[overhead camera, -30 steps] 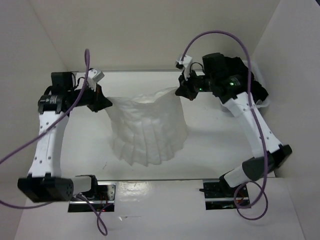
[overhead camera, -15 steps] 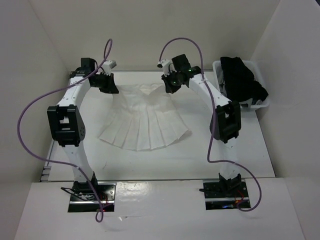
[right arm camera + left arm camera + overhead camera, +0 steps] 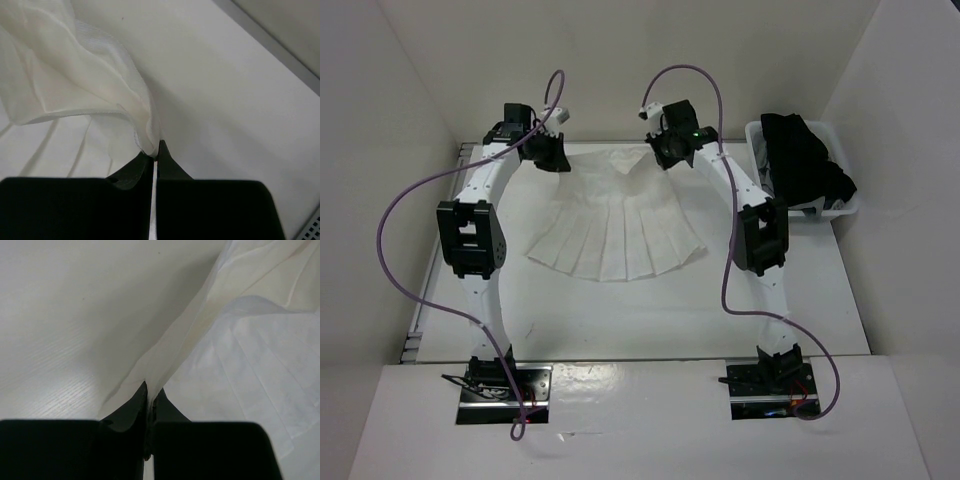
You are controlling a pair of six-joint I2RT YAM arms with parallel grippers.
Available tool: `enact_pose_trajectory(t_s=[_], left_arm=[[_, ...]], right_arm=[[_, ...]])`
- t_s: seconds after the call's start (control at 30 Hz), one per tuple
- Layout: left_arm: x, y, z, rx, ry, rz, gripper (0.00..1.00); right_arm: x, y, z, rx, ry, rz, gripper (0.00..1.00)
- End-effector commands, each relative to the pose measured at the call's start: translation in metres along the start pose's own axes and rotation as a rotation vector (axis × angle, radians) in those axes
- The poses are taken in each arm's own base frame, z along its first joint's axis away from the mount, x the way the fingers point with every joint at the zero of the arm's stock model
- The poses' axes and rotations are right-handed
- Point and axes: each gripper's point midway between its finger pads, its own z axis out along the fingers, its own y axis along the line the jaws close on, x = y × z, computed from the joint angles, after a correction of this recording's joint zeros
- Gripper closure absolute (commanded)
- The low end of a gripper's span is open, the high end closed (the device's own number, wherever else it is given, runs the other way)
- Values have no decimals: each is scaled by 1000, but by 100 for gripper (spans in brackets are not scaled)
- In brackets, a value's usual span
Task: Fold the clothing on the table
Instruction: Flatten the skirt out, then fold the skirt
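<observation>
pleated skirt (image 3: 615,235) fanned upper centre of bench (image 3: 620,315); left hand (image 3: 548,155) and right hand (image 3: 670,152) each clamped tight on a waistband corner. Lay waistband down evenly, taut, pleats flat.

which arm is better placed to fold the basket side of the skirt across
Right, probably: the right gripper pinches the skirt corner nearest the basket; the left gripper holds the other corner.
</observation>
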Motion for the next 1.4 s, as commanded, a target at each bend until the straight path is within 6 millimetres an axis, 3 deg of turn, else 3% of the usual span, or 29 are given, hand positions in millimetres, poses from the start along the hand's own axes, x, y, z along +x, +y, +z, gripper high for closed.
enact_pose_trajectory(t_s=[0.0,0.13,0.17,0.27,0.3,0.33,0.37,0.43,0.53,0.63,0.77,0.8,0.9,0.93,1.03,1.1,1.17,1.27,1.3,1.37], left_arm=[[-32,-2,-11,-24,-72,32,95],[-38,-7,-28,-47,-83,77,95],[-26,-8,-27,-42,-59,83,95],[-15,-10,-38,-47,-48,98,93],[-5,-12,-39,-44,-35,90,93],[0,-11,-39,-54,-29,96,93],[7,-9,-37,-63,-12,88,92],[16,-8,-36,-70,5,80,91],[25,-9,-33,-66,22,46,91],[31,-12,-32,-51,23,44,91],[47,-24,-37,-37,45,62,91],[59,-29,-34,-25,71,65,91],[68,-34,-40,-22,81,59,90],[80,-35,-37,-17,106,45,90],[88,-37,-42,-25,118,40,90],[97,-38,-42,-22,132,32,90],[98,-40,-44,-21,133,31,90],[103,-40,-43,-19,143,26,90],[104,-41,-45,-19,141,27,90],[108,-42,-44,-17,150,21,90]], right_arm=[[-51,-32,-25,108,-139,9,100],[-55,-33,-44,89,-143,-13,100],[-53,-30,-47,80,-141,-24,100],[-38,-24,-56,59,-110,-48,100],[-33,-28,-57,88,-101,-46,92],[-16,-27,-52,96,-61,-41,43],[-19,-31,-58,127,-77,-27,28],[1,-38,-55,185,-25,9,14],[7,-55,-57,272,-13,62,5],[8,-40,-57,193,-16,60,4],[5,-26,-71,116,-51,4,1],[7,-22,-74,101,-47,4,1],[11,0,-72,14,-26,-40,1],[16,4,-73,-6,-10,-47,1],[17,40,-78,-116,7,-88,1],[25,66,-70,-206,30,-78,6],[40,79,-61,-264,65,-32,13],[60,99,-45,-351,108,53,31],[58,105,-43,-386,98,76,38],[67,114,-33,-425,115,105,45]])
